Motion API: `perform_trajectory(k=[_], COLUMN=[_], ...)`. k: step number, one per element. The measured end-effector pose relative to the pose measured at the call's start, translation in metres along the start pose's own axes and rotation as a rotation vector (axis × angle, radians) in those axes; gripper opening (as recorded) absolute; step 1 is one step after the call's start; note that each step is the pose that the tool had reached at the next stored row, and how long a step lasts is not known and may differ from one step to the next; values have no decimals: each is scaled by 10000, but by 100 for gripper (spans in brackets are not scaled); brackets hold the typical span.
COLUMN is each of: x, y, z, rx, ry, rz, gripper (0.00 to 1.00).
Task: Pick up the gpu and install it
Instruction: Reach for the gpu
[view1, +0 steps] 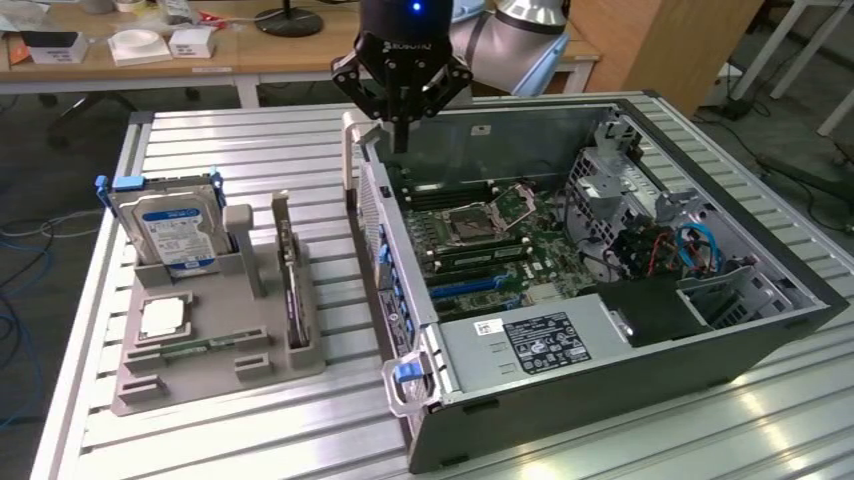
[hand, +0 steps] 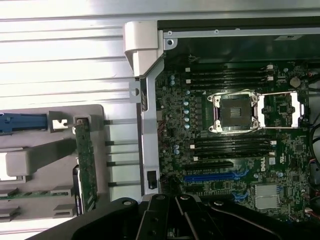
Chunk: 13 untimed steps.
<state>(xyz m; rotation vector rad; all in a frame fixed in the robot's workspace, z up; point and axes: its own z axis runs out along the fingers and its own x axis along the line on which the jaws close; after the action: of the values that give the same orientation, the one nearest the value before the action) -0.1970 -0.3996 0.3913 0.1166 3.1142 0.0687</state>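
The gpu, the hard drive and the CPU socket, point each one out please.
gpu (view1: 288, 275), exterior view, middle of the upright card.
hard drive (view1: 176, 232), exterior view, its blue label.
CPU socket (hand: 235, 112), wrist view, dark centre inside the metal frame.

Silver-grey arm (view1: 527, 14), black wrist housing (view1: 400, 30) with a blue light (view1: 415, 8), black linked fingers (view1: 396, 128).

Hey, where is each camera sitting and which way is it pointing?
Exterior view: off the arm, raised, looking down across the slatted table at the open computer case and the parts holder; the shut gripper hangs over the case.
Wrist view: on the wrist, looking straight down at the motherboard; the gripper's dark body shows.
Shared: the CPU socket and the gpu standing in the holder.
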Motion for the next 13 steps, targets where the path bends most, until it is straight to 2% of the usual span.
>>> perform_trajectory(k=[13], x=[199], y=[-18], z=[3], rx=[0], ry=[2], rz=[1], gripper=[10])
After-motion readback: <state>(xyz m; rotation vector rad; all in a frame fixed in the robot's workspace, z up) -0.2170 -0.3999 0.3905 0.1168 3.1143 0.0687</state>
